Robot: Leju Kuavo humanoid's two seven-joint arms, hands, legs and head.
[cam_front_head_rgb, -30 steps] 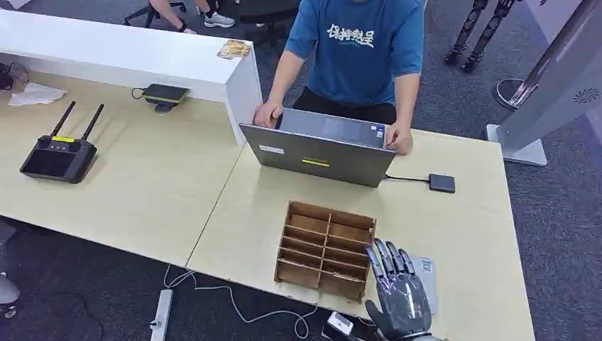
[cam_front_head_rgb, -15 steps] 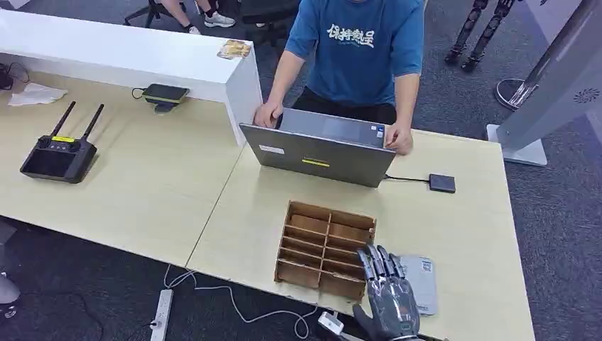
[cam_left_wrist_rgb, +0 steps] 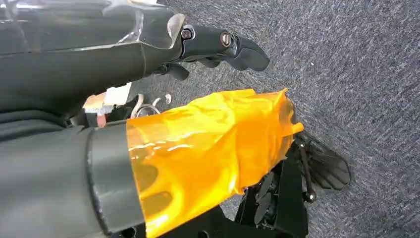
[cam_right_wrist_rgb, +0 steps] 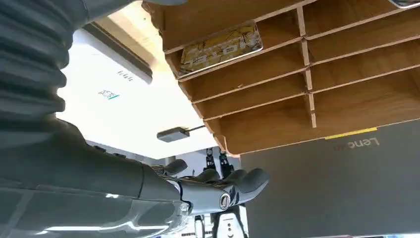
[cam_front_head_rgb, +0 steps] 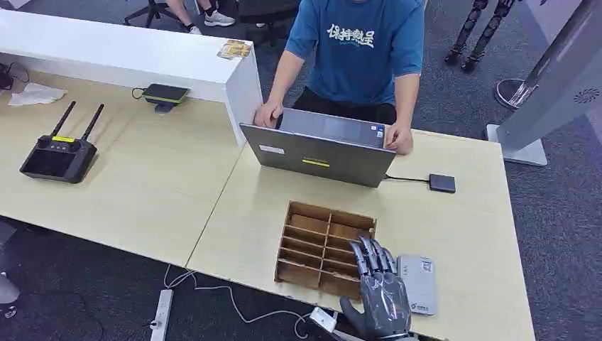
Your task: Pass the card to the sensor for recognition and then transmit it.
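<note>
1. Here, in the head view, the right hand (cam_front_head_rgb: 378, 298) sits at the near edge of the table (cam_front_head_rgb: 468, 234), its fingers (cam_front_head_rgb: 370, 257) stretched forward and lying close together over the near right corner of the wooden organizer (cam_front_head_rgb: 325, 249); it holds nothing, and whether the fingertips touch the wood I cannot tell.
2. Just beside that hand, on its right, a grey box-like device lies flat on the table, apart from the fingers.
3. The right wrist view adds what the head view hides: a yellow printed card (cam_right_wrist_rgb: 220, 48) lying inside one compartment of the organizer (cam_right_wrist_rgb: 317, 84), with the hand's dark fingers (cam_right_wrist_rgb: 233, 186) extended near the rack and grasping nothing.
4. The small black sensor (cam_front_head_rgb: 441, 183) lies farther back on the table, cabled to the laptop (cam_front_head_rgb: 319, 148), on which a person (cam_front_head_rgb: 358, 53) in a blue shirt rests both hands.
5. The left hand (cam_left_wrist_rgb: 218, 44) hangs above grey carpet, fingers only slightly bent with nothing in them; an orange film-wrapped part (cam_left_wrist_rgb: 208, 148) fills much of that view.
</note>
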